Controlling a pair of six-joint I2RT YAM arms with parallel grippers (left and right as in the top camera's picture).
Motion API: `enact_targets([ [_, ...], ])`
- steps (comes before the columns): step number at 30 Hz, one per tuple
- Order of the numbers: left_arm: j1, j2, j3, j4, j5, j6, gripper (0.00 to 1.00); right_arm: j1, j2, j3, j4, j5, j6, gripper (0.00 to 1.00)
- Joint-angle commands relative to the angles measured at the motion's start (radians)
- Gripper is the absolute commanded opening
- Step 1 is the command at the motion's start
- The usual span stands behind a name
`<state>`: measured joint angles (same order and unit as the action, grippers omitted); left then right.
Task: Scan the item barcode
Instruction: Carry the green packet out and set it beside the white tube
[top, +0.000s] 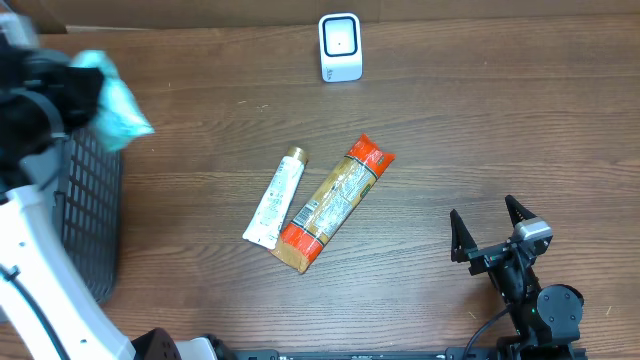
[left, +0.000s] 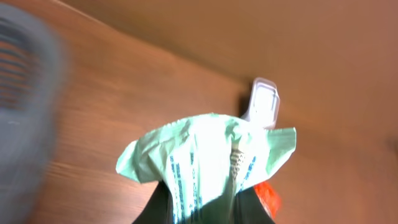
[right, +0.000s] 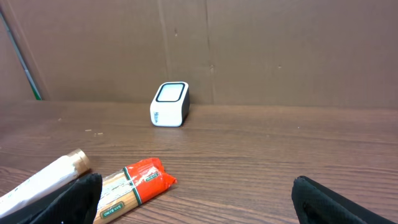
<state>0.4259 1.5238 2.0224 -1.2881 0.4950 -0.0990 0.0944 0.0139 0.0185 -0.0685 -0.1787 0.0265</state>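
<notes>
Pouch (top: 120, 105) pinched over basket (top: 90, 220)

Left on the tabletop (top: 480, 130) sat the dark basket; above its far edge the left hand (left: 205, 211) pinched the mint-green pouch. Near right, the right hand (top: 484, 212) stood spread. A white scanner (top: 340, 47) stood at the far edge.

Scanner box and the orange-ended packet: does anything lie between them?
Nothing: only bare table between scanner box and packet, shown by the overhead view.

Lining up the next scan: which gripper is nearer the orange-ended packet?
Right. The right gripper sits open just right of the orange-ended packet; the left gripper, holding a green pouch, is far left by the basket.
</notes>
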Motion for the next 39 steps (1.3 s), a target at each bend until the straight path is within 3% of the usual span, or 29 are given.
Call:
enact_targets([
  [1, -0.133, 0.055, -0.072, -0.021, -0.157, 0.109, 0.04, 0.008, -0.01, -0.011, 0.005, 0.006, 0.004, 1.0],
  [7, -0.338, 0.138, -0.286, 0.06, -0.348, 0.144, 0.04, 0.008, -0.01, -0.011, 0.005, 0.006, 0.004, 1.0],
  [12, -0.422, 0.239, -0.426, 0.17, -0.47, 0.148, 0.04, 0.008, -0.01, -0.011, 0.005, 0.006, 0.004, 1.0],
  [21, -0.46, 0.414, -0.521, 0.29, -0.484, 0.19, 0.06, 0.008, -0.01, -0.011, 0.005, 0.005, 0.004, 1.0],
  [23, -0.462, 0.439, -0.521, 0.291, -0.483, 0.19, 0.19, 0.008, -0.01, -0.011, 0.005, 0.005, 0.004, 1.0],
  [29, -0.475, 0.444, -0.513, 0.296, -0.48, 0.175, 0.93, 0.008, -0.01, -0.011, 0.005, 0.006, 0.004, 1.0],
  [33, -0.472, 0.441, -0.433, 0.232, -0.48, 0.129, 0.99, 0.008, -0.01, -0.011, 0.005, 0.006, 0.004, 1.0],
  [39, -0.459, 0.441, -0.114, 0.006, -0.48, 0.046, 0.98, 0.008, -0.01, -0.011, 0.005, 0.006, 0.004, 1.0],
])
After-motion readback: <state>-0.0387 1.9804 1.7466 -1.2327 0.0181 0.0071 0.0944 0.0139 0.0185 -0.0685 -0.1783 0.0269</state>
